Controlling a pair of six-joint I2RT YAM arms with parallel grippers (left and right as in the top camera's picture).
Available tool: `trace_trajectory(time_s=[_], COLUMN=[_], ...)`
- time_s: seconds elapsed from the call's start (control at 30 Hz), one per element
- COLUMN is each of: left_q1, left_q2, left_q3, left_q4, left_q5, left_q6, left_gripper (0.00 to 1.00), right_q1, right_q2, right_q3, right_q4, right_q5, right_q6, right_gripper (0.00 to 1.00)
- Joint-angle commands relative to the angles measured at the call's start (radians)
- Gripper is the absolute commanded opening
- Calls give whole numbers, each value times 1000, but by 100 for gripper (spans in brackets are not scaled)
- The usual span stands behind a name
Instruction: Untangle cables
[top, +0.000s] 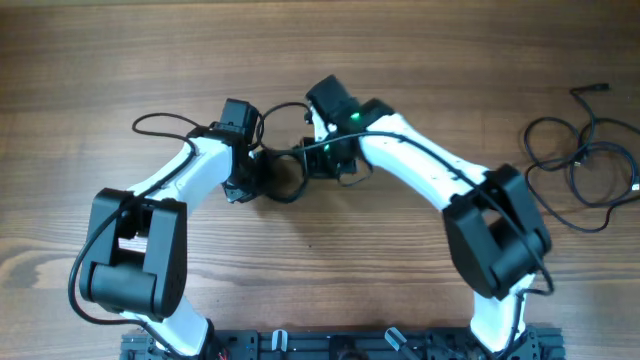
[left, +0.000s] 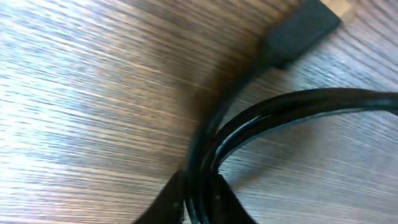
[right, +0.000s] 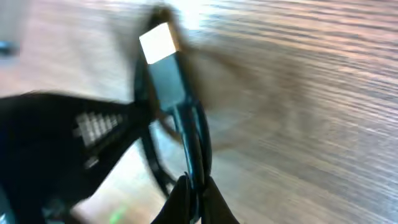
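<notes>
My left end effector was clamped on two strands of the cable coil at frame centre; my right end effector pinched it below a plug; I judged nothing separated yet; loose cables lay at far right on the counter.

No words, numbers, labels or signs can be read in any of the views. The cables are plain black, with nothing written on them that can be made out.
</notes>
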Motion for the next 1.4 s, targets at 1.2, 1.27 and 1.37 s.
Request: trace_trajectory(time_s=[1.2, 1.27, 1.37], left_q1=[454, 453, 453], left_q2=[-62, -62, -61], left_q3=[-2, -2, -5], left_q4=[-180, -174, -155], left_q5=[559, 443, 363], left_q6=[269, 269, 269], left_gripper=[4, 10, 32], right_q1=[-275, -323, -347], right_q2=[-18, -18, -18], right_q3=[-8, -7, -7], right_q4=[-121, -119, -109], right_q5=[769, 669, 313], right_q6=[-114, -122, -229], right_gripper=[4, 4, 4])
